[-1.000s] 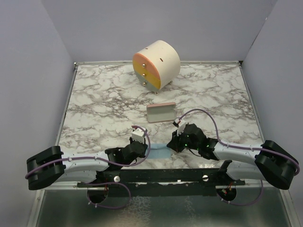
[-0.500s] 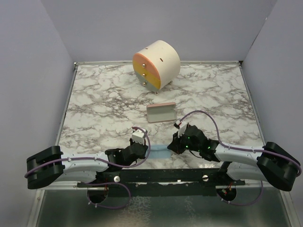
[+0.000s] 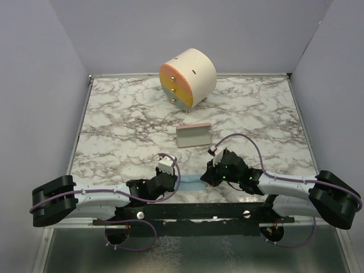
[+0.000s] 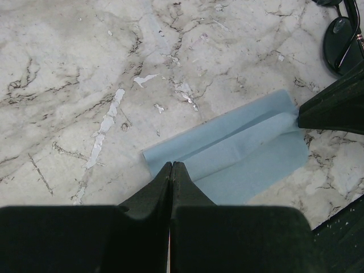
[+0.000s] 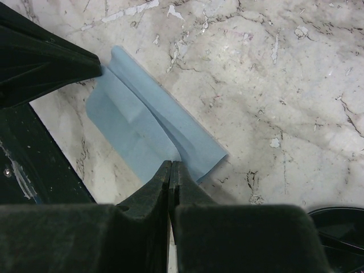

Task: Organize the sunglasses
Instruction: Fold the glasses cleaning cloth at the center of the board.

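The light blue cloth [image 3: 191, 183] lies on the marble table near its front edge, between my two grippers, with a raised fold running along it. My left gripper [image 4: 172, 165] is shut on the cloth's [image 4: 239, 153] left edge. My right gripper [image 5: 172, 164] is shut on the cloth's [image 5: 142, 125] right edge. The sunglasses [image 4: 341, 40], with dark round lenses, lie just beyond the right gripper. One lens shows at the bottom right of the right wrist view [image 5: 338, 227]. In the top view they are hidden under the right arm.
The pink oblong case [image 3: 193, 136] stands mid-table behind the grippers. A round cream drawer unit [image 3: 187, 78] with an orange and pink front sits at the back. The black mounting rail [image 3: 193, 211] runs along the table's near edge.
Both grippers have shifted slightly, the right one a little toward the table's near edge. The cloth between them now looks narrower and bunched.
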